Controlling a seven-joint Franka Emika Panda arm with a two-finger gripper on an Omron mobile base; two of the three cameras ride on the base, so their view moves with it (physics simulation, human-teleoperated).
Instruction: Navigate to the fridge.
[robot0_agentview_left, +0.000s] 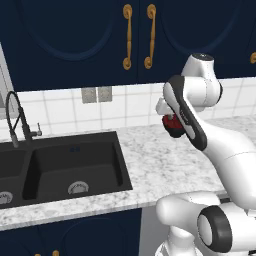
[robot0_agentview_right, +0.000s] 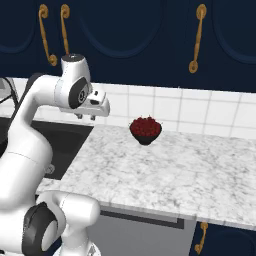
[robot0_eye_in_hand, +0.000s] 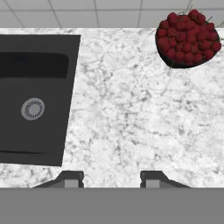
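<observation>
The fridge is out of view. My gripper (robot0_eye_in_hand: 111, 179) hangs open above the white marble counter (robot0_eye_in_hand: 127, 113), pointing down, with nothing between its fingers. From the right base view the gripper (robot0_agentview_right: 86, 117) is over the counter's left part, close to the sink's right edge. In the left base view the hand (robot0_agentview_left: 162, 107) is partly hidden behind my own forearm.
A black double sink (robot0_agentview_left: 75, 165) with a dark spring faucet (robot0_agentview_left: 15, 117) is set into the counter on the left. A dark bowl of red cherries (robot0_agentview_right: 145, 129) stands by the tiled wall. Navy cabinets with gold handles (robot0_agentview_left: 127, 36) hang above and below.
</observation>
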